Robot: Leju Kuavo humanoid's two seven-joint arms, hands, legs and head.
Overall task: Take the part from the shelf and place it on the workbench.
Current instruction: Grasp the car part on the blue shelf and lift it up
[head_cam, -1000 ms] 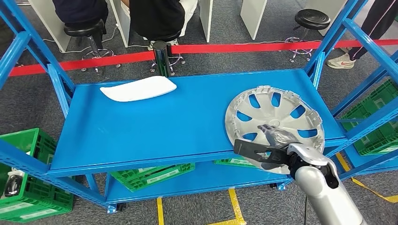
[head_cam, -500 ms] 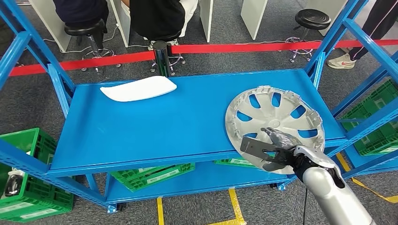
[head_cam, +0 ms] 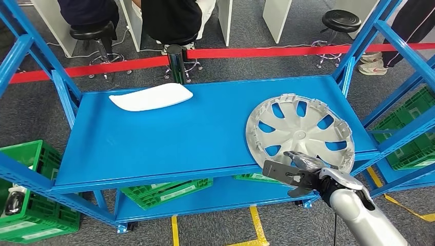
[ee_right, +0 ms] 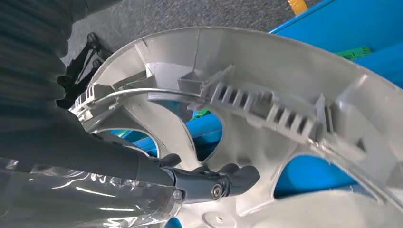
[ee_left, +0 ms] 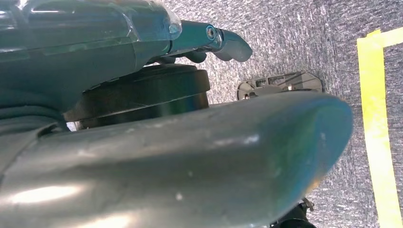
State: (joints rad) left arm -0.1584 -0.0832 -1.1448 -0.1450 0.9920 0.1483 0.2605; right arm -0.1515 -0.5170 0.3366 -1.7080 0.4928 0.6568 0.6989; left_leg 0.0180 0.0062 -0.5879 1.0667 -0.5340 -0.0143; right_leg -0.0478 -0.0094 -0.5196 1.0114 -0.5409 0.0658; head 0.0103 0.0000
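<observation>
One right hand (head_cam: 299, 173) has slid back to the hubcap's (head_cam: 299, 134) near rim and now starts to close on it, before lifting off the shelf (head_cam: 169, 138) can start.

the wheel cover (head_cam: 299, 134) looks like moulded plastic with a satin silver face, and its underside, seen from the right wrist, is plain matt grey with ribbed clips. the shelf (head_cam: 205, 133) is smooth painted blue metal with a soft sheen. the white part (head_cam: 151, 97) on it is smooth and matt. the right hand (head_cam: 299, 172) has dark matt fingers, some under clear glossy film, on a brushed silver metal arm. the left hand (ee_left: 209, 35) looks dull grey and faintly scuffed. the floor (head_cam: 241, 61) is rough grey carpet with glossy yellow tape (head_cam: 256, 220). the crates (head_cam: 31, 205) are green plastic.
</observation>
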